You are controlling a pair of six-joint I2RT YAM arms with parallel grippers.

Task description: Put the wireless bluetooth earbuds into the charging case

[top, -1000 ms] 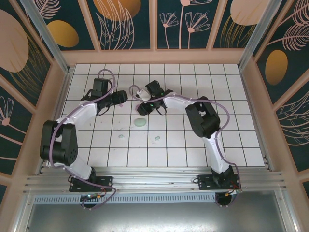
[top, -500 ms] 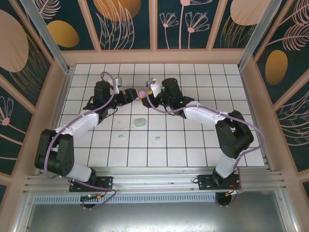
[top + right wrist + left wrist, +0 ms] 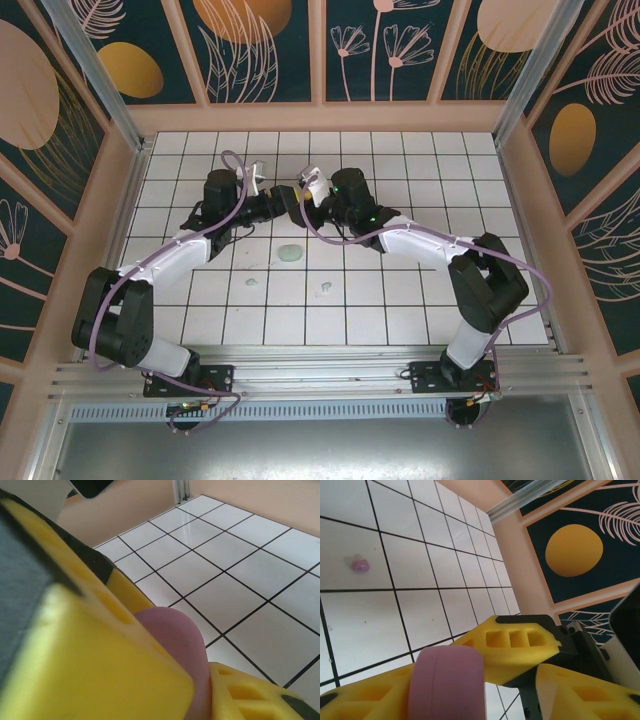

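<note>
- While both arms reach over the tiled table (image 3: 380, 300), the two grippers meet tip to tip at the purple case (image 3: 447, 685), which is held up off the tiles.
- Right gripper (image 3: 308, 195): closed partway on the case. In its wrist view its yellow fingers (image 3: 100, 645) press the case from both sides, and the rounded purple end bulges out between them.
- Left gripper (image 3: 288, 200): jaws part open, set about the case. In the left wrist view one yellow finger (image 3: 365, 695) touches the case's left side. A second yellow piece on a black mount lies against the other side, and a third sits lower right, apart from the case. Which of these belong to this gripper, and whether it truly grips, I cannot tell.
- Purple bud (image 3: 360, 565): lies alone on a white tile, well apart from the case, up and left of it in the left wrist view.
- Mint buds (image 3: 250, 283) (image 3: 326, 289): on the tiles, well apart from the case on its arm-base side, one to each side.
- Mint piece (image 3: 290, 253): larger and round, between the case and the two mint buds, touching neither.
</note>
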